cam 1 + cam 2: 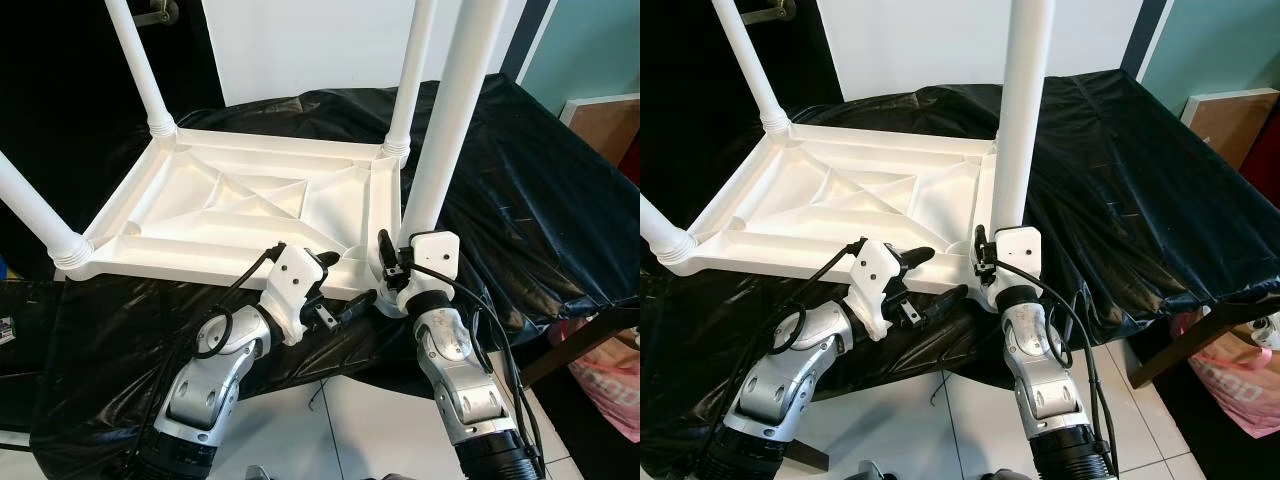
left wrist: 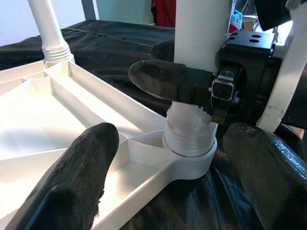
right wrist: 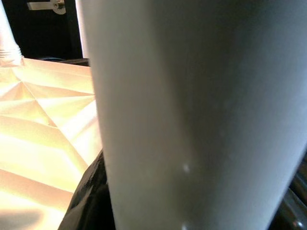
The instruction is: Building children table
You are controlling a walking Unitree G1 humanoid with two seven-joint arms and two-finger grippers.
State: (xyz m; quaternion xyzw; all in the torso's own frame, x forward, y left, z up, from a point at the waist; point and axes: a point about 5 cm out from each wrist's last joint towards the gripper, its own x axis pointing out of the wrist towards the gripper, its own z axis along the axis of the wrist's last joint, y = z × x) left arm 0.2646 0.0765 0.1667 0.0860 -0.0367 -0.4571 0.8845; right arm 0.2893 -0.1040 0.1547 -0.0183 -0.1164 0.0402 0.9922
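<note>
From the head, the upturned white tabletop (image 1: 240,215) lay on the black sheet (image 1: 520,200), the right gripper (image 1: 392,268) clasped the near leg (image 1: 440,150), while the left wrist showed the left gripper (image 2: 177,158) spread wide beside its socket (image 2: 189,158).

Smooth white plastic table (image 1: 240,200); glossy black sheet (image 1: 520,190).
</note>
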